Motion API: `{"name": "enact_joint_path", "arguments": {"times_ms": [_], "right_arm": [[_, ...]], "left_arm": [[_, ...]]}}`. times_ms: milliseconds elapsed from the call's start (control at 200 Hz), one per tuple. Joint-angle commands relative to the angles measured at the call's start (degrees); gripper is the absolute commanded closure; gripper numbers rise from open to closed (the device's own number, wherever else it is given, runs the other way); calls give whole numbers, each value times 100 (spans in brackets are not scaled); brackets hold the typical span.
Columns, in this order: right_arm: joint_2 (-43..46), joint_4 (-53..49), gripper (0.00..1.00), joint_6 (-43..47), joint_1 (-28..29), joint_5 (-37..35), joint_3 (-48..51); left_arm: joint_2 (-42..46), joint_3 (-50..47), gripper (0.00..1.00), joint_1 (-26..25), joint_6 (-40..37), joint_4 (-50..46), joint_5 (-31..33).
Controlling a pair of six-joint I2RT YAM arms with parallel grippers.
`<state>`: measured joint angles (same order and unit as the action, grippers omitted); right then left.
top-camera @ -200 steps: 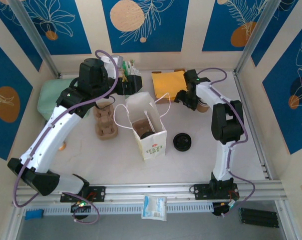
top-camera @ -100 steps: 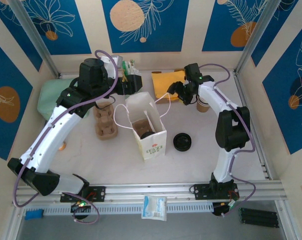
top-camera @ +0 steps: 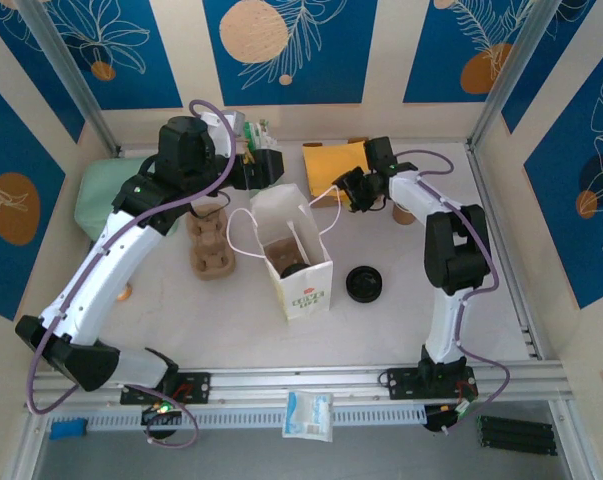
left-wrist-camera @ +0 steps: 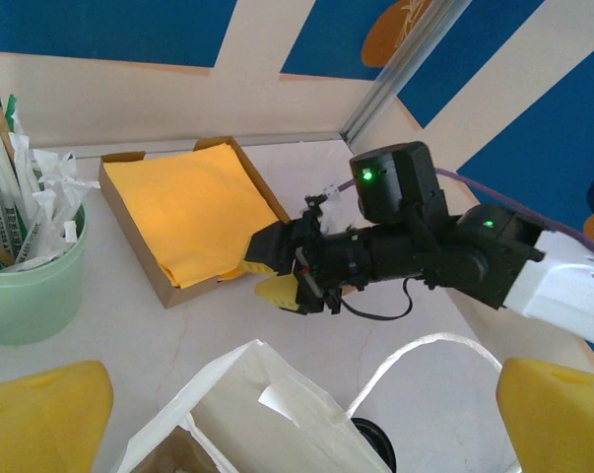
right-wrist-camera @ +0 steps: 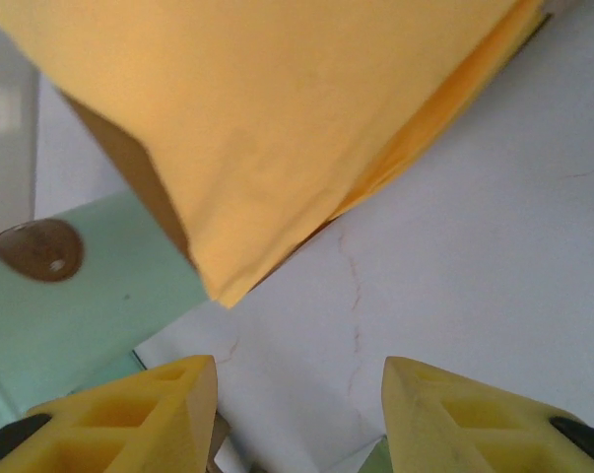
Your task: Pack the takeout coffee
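Two end effectors hang empty over the tabletop (top-camera: 411, 320). The left end effector (top-camera: 262, 168) sits at 11 o'clock of the white paper bag (top-camera: 303, 285). Its yellow fingers (left-wrist-camera: 45, 409) are spread as wide as they go, with nothing between them. The right end effector (right-wrist-camera: 298, 394) is roughly half open and grips nothing. It hovers by the near edge of the yellow napkin box (top-camera: 336, 160). The takeout coffee (top-camera: 405, 214) stands on the tabletop at 3 o'clock of that end effector and 2 o'clock of the bag, partly hidden behind the right arm.
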<state>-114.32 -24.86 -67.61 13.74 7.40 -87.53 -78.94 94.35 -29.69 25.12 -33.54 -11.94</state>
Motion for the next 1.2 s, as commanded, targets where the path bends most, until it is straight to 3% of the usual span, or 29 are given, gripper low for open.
{"name": "enact_joint_path", "arguments": {"times_ms": [0,595,1195], "right_arm": [[-168,336,52,-480,-59,115,206],[-632,683,62,-569,-142,225,21],[-635,808,62,-532,-207,308,-107]], "left_arm": [[-43,37,1,71,-52,4,-36],[-158,28,1,103,10,121,-159],[-245,42,1,104,47,172,-236]]}}
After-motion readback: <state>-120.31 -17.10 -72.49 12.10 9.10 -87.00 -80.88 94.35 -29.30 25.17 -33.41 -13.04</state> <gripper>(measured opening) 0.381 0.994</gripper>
